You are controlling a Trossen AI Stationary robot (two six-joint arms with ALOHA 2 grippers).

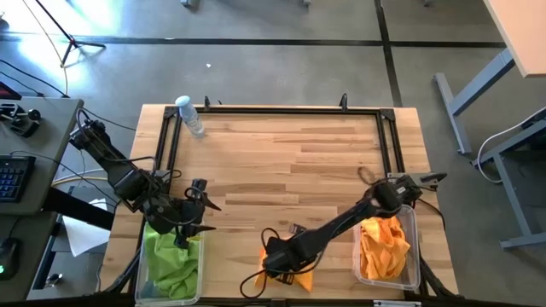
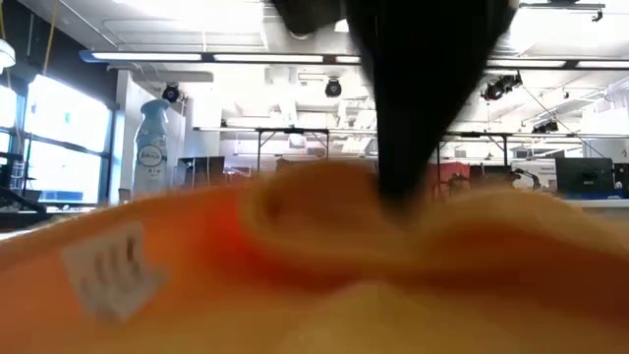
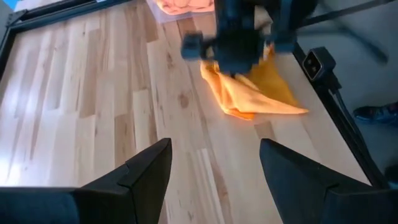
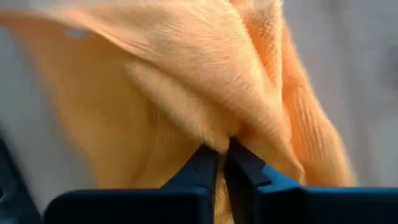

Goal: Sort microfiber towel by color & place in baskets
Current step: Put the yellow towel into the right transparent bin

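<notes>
your right pincer (image 4: 225, 163) is clamped on a fold of the orange towel (image 1: 286, 271) lying on the surface near its front edge: lift straight, clear the right basket (image 1: 415, 247) wall, release over the orange pile, while the left pincer (image 3: 214, 177) waits apart above the green-filled basket (image 1: 198, 281).

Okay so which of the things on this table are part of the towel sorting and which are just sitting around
Part of the job:
- orange towel, pinched by the right gripper
- right basket with orange towels
- left basket with green towels, left gripper open above it

Just lying about:
- spray bottle
</notes>
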